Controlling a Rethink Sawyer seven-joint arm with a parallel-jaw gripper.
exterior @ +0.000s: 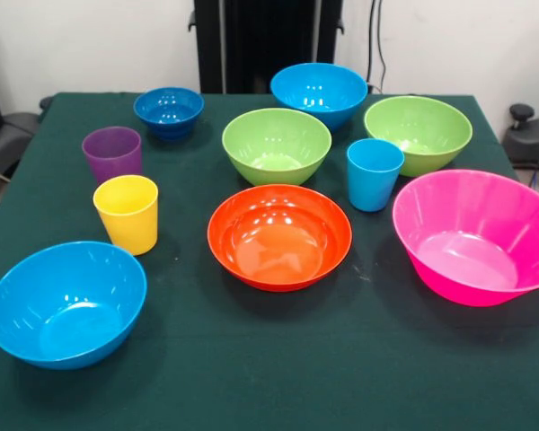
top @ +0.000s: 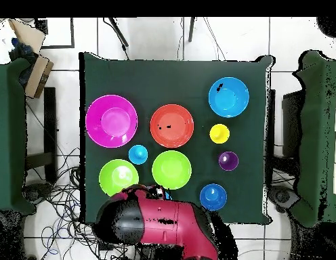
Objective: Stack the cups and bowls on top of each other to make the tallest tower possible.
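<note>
All cups and bowls stand upright and apart on the green cloth. Nearest in the front view are a light blue bowl [exterior: 66, 303] [top: 228, 96], the orange bowl [exterior: 278, 235] [top: 171, 125] and the large pink bowl [exterior: 476, 235] [top: 111, 120]. The yellow cup [exterior: 127, 213] [top: 219, 133], purple cup [exterior: 112, 153] [top: 228, 160] and light blue cup [exterior: 374, 173] [top: 137, 154] stand mid-table. Behind them are two lime green bowls [exterior: 276, 144] [top: 171, 169], [exterior: 418, 133] [top: 118, 177], the small dark blue bowl [exterior: 169, 109] [top: 213, 196] and a second light blue bowl [exterior: 319, 90]. My gripper shows only in the overhead view.
The red and black arm [top: 157, 223] lies folded over the table edge at the bottom of the overhead view, covering the second light blue bowl there. Other green-covered tables [top: 8, 135] flank this one. Cables lie on the floor around the arm's base.
</note>
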